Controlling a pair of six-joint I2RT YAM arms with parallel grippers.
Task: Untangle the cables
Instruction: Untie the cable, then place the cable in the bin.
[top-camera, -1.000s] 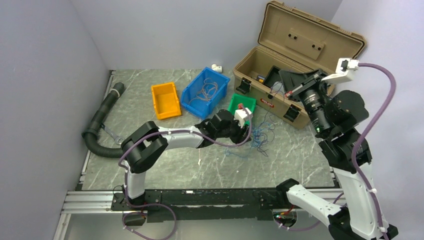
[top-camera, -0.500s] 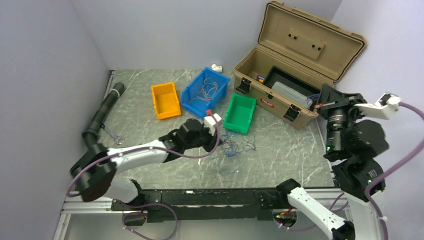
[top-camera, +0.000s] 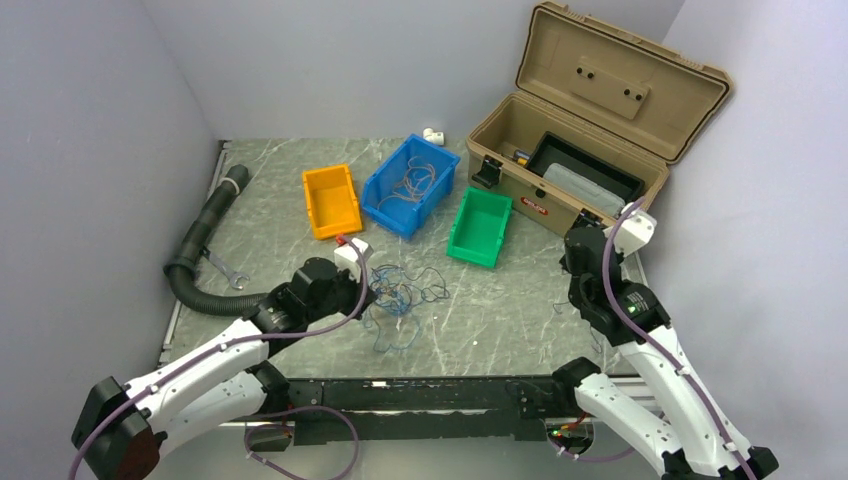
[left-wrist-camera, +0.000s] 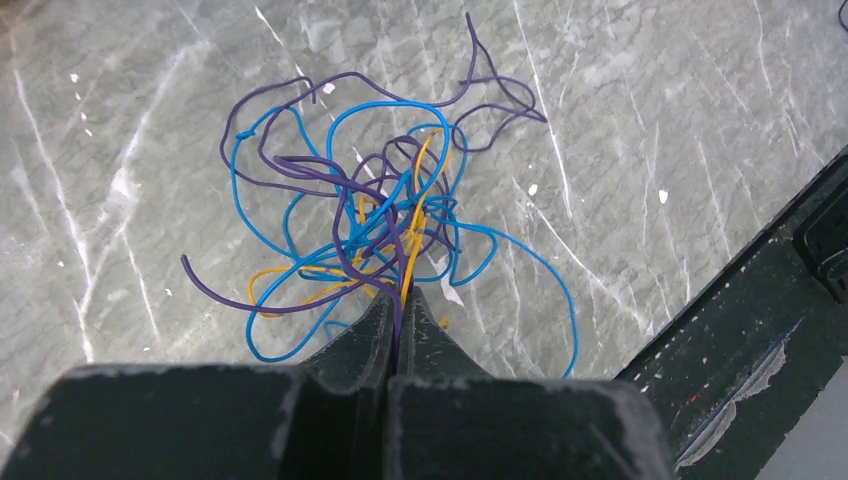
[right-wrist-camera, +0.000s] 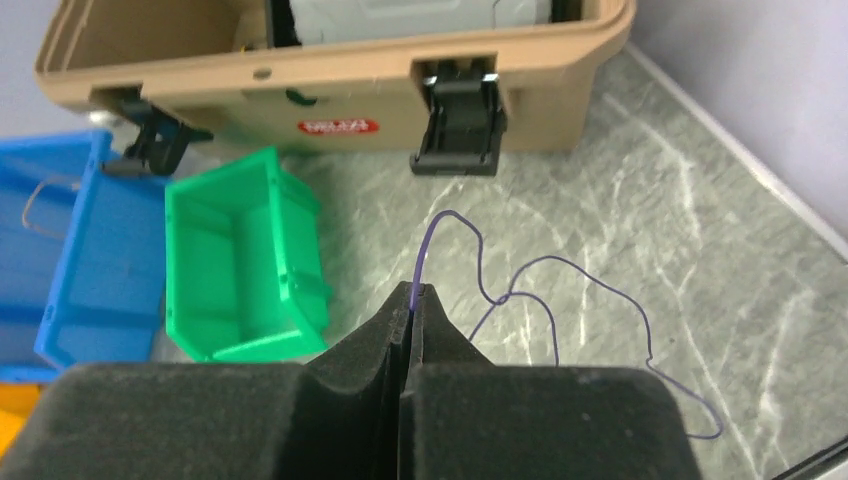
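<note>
Light, limp cables (left-wrist-camera: 372, 225) snag easily: left claw (left-wrist-camera: 398, 302) pinches their edge, right claw (right-wrist-camera: 412, 294) one purple strand (right-wrist-camera: 560, 263) beside the green bin (right-wrist-camera: 190, 215).

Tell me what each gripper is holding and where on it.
Left gripper pinches the tangled cables at the bundle's near edge, on purple and orange strands. Right gripper pinches a single purple wire, apparently near one end.

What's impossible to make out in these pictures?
- Left wrist: which strand of the tangle of thin blue, purple and yellow wires the left tool pinches; shut jaws cover it.
- Right wrist: the far end of the thin purple wire in the right tool, hidden behind the tool's body.
- Right wrist: contents of the tan plastic toolbox, cut by the top edge.
</note>
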